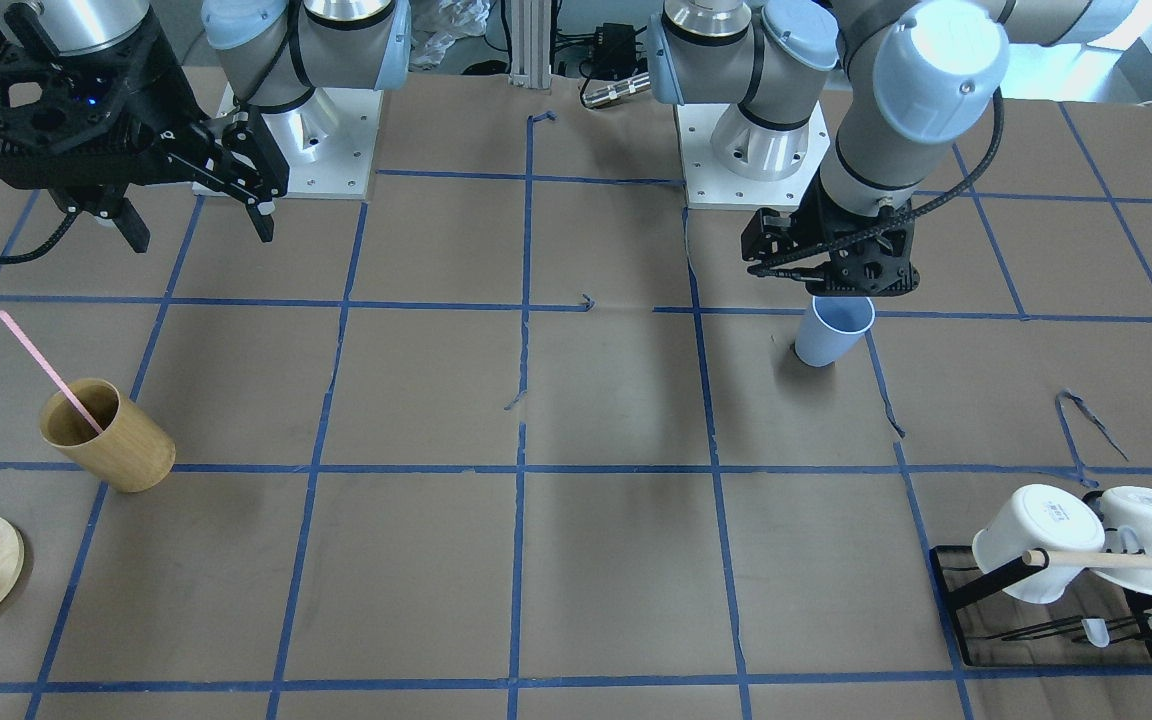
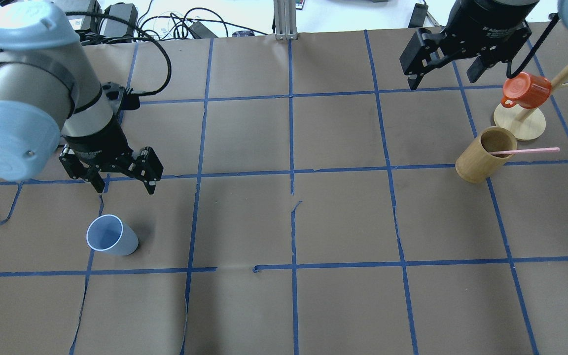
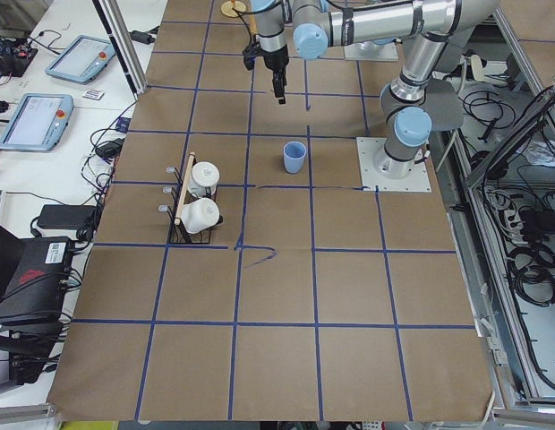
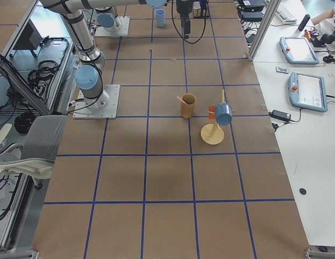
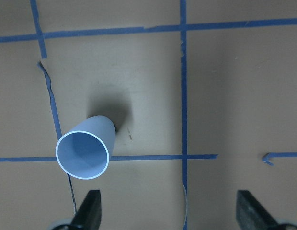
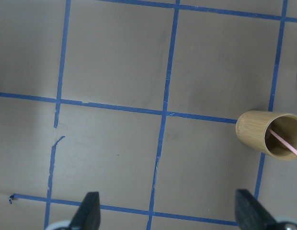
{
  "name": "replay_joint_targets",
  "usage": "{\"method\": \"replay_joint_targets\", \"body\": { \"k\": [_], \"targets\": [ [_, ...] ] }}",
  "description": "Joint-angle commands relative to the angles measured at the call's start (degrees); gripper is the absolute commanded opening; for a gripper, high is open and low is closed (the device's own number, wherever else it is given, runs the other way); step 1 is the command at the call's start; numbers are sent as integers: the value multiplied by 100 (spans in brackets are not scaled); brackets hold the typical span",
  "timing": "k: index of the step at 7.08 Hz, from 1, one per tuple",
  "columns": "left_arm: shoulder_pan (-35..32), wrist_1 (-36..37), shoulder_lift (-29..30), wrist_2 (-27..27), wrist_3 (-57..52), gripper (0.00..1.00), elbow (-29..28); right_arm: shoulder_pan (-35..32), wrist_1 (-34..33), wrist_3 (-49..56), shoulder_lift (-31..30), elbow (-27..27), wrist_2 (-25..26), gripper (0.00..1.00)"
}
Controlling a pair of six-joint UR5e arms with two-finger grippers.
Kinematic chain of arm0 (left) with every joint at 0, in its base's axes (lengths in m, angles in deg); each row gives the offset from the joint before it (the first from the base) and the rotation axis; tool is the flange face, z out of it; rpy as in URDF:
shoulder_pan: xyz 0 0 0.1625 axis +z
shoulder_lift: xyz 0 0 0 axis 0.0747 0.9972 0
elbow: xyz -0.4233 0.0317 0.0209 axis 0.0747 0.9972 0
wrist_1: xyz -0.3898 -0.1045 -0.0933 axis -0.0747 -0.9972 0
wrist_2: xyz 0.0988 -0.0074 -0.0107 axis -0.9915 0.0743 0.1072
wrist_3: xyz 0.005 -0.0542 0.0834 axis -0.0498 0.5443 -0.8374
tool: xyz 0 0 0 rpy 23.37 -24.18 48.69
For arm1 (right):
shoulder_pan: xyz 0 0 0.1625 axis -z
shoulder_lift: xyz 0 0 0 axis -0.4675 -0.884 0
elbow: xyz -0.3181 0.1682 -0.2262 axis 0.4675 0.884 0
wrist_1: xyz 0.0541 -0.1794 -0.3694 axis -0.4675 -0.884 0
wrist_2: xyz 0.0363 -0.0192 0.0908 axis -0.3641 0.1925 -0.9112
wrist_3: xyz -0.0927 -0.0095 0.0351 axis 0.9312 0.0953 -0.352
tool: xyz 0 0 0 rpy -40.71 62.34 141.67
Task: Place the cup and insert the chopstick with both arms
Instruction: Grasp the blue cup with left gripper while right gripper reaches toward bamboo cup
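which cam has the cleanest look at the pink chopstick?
Exterior front-facing: the pink chopstick shows full length, leaning out of the wooden cup. Overhead shows it too, fainter. Right wrist catches only the part inside the cup; exterior right, a sliver; others miss it.

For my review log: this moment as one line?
left hand open, empty | blue cup upright, free | right hand open, empty | chopstick in wooden cup

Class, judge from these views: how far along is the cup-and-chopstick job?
Done: the blue cup stands upright on the table, free of the open left gripper. In hand: nothing; the right gripper is open and empty too. The pink chopstick leans inside the bamboo cup, so insertion looks done. Left: grasping the blue cup with the left gripper, and more if the chopstick belongs in the blue cup.
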Motion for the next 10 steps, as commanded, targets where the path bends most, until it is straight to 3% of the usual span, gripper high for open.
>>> {"method": "replay_joint_targets", "body": {
  "k": [1, 3, 4, 5, 6, 8, 10],
  "targets": [
    [396, 936, 16, -165, -73, 98, 1070, 96, 15, 604, 5, -28, 54, 100],
    [529, 1378, 244, -235, -73, 83, 1433, 262, -82, 1270, -21, -45, 46, 100],
    [530, 1545, 289, -636, -91, 65, 1548, 489, -73, 1587, -73, -63, 90, 100],
    [530, 1564, 341, -649, -91, 25, 1523, 866, -38, 1886, -74, -159, 64, 100],
    [530, 1573, 350, -649, -82, 0, 1514, 1244, -46, 2202, -65, -342, -15, 100],
    [521, 1852, 359, -596, -82, 0, 1496, 1746, -134, 3116, -47, -702, -15, 100],
    [451, 2205, 403, -89, 23, 0, 1331, 2378, -432, 4405, -39, -1369, -435, 100]
  ]
}}
